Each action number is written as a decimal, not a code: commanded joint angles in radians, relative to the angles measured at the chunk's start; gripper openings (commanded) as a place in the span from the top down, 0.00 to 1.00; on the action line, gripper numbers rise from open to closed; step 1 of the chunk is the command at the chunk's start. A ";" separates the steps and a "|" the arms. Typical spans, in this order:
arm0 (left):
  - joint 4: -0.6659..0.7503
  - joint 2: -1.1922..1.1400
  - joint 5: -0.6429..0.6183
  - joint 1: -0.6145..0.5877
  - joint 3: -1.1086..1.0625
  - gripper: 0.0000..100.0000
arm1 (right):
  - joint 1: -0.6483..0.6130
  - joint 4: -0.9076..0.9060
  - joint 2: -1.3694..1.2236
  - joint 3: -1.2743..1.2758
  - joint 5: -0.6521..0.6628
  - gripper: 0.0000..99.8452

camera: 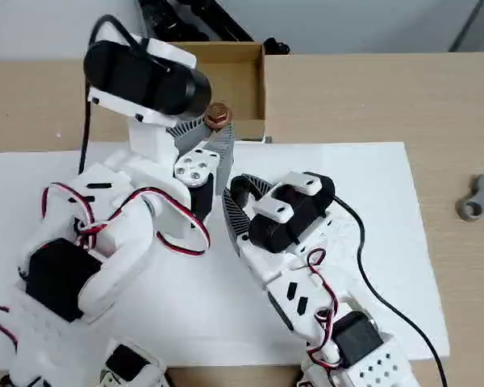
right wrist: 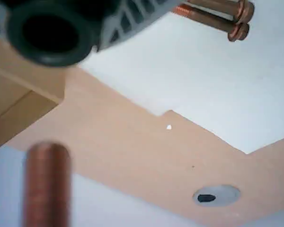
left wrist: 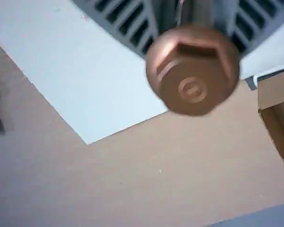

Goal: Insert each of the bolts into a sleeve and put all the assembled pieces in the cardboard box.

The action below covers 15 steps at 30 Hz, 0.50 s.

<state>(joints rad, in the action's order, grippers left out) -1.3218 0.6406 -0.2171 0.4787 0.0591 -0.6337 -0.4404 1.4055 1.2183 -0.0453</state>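
Observation:
My left gripper [camera: 215, 122] is shut on a copper bolt [camera: 217, 115], held just in front of the cardboard box [camera: 244, 76]. In the left wrist view the bolt's hex head [left wrist: 193, 71] sits between the grey fingers [left wrist: 123, 19]. My right gripper [camera: 232, 211] is over the white mat close beside the left one, shut on a black sleeve [right wrist: 49, 34] whose bore faces the camera. A copper shank [right wrist: 47, 187], apart from the sleeve, stands in the right wrist view's foreground. Two more bolts [right wrist: 227, 19] lie side by side on the mat.
A grey link with a ring at one end lies on the bare wooden table to the right of the white mat [camera: 363, 177]; it is not the grey oval [right wrist: 212, 195] in the right wrist view. The box wall [right wrist: 19, 109] is close to the right gripper. Cables trail over both arms.

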 commanded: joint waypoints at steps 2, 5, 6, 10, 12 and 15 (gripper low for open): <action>0.028 0.003 -0.017 0.006 -0.056 1.00 | 0.002 0.024 0.018 -0.011 -0.011 1.00; 0.058 0.008 -0.021 0.008 -0.099 1.00 | 0.002 0.024 0.018 -0.011 -0.011 1.00; 0.060 0.005 -0.023 0.014 -0.101 1.00 | 0.002 0.024 0.018 -0.011 -0.011 1.00; 0.061 0.000 -0.023 0.057 -0.107 1.00 | 0.002 0.024 0.018 -0.011 -0.011 1.00; 0.083 0.000 -0.035 0.058 -0.119 1.00 | 0.002 0.024 0.018 -0.011 -0.011 1.00; 0.094 0.000 -0.038 0.061 -0.133 1.00 | 0.002 0.024 0.018 -0.011 -0.011 1.00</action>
<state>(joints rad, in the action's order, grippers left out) -1.2635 0.6375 -0.2432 0.5278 -0.0760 -0.6337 -0.4404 1.4055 1.2183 -0.0453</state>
